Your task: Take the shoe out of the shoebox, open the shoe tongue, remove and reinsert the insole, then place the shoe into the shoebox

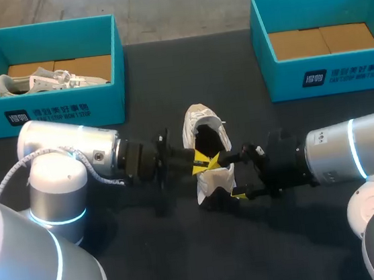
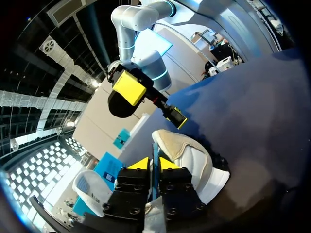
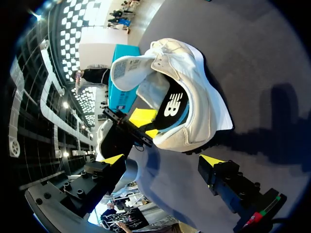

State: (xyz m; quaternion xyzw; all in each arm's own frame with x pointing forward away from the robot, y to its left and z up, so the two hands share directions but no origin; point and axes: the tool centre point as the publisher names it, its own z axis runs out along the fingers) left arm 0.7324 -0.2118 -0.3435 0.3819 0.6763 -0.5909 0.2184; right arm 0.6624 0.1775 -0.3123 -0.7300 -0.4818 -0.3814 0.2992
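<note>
At the far left the left shoebox [image 1: 69,109] holds a second white sneaker [image 1: 45,80] lying on its cardboard floor. It is not the one I am working on.

My left fingers [image 2: 153,164] are closed almost tip to tip on a thin blue-edged sheet, which I take to be the insole [image 3: 172,109], at the mouth of the shoe. The shoe [image 1: 197,122] stands on the desk [image 1: 187,261] between the two boxes, heel towards me, with its tongue folded forward.

My right fingers [image 3: 163,160] are spread wide at the heel with nothing in them. Whether a tip brushes the shoe I cannot tell.

The insole step is in hand, I judge. To do it well, I should steady the heel with the right fingers before the left ones pull or push. The insole should travel along the length of the shoe, kept flat, so that it neither buckles nor drags the shoe across the desk.

At the far right the right shoebox [image 1: 341,72] shows only its cardboard base [image 1: 324,40].
</note>
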